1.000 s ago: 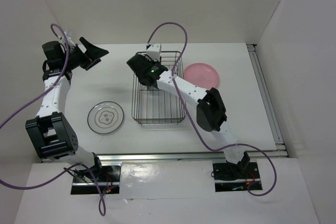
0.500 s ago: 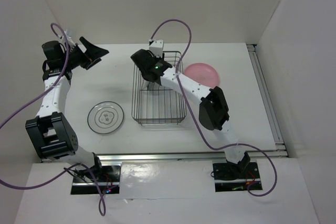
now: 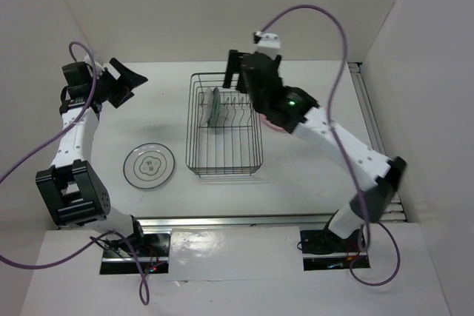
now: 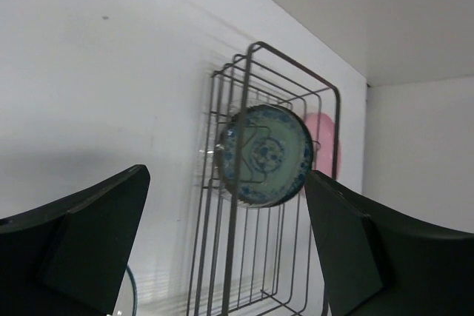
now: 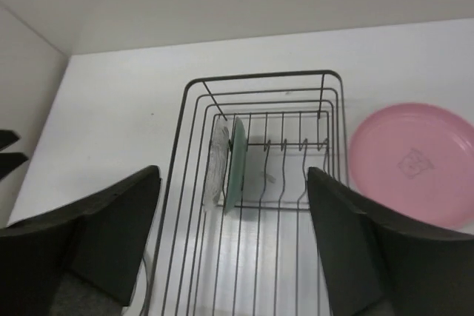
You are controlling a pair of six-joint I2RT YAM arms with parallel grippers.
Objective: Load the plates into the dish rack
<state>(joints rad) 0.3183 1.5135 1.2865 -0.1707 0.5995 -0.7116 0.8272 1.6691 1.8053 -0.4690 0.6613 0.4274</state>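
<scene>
Top view: dish rack sits mid-frame on the bench. Teal plate stands up in it, upper left. Ringed glass plate lies flat, lower left. Left end effector, upper left: fingers apart, empty.
Left wrist view: teal plate faces cam.
Right wrist view: right end effector fingers apart, empty. Wavy glass plate stands just left of teal one. Pink plate lies flat, right of rack.

White table, white walls enclosing three sides.
</scene>
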